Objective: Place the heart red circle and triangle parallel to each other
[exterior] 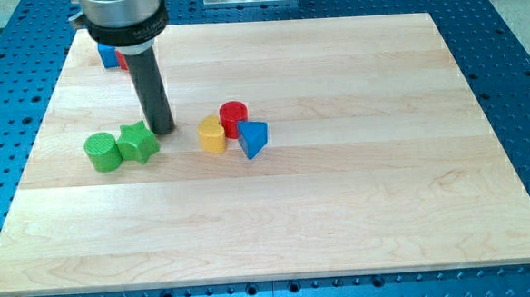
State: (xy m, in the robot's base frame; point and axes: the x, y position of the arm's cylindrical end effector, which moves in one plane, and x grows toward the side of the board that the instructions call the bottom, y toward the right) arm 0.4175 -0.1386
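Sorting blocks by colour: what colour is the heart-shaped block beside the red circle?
Yellow: the heart shows it plainly in the camera view, the only view.

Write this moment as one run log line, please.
my tip: beside green star, right | green cylinder: left of star | yellow heart, red cylinder, blue triangle: clustered

Seven blocks in view: two green (pixel 102 151) (pixel 138 141), two red (pixel 233 117) (pixel 123 59), two blue (pixel 254 138) (pixel 107 55), one yellow (pixel 212 134) (heart-shaped).
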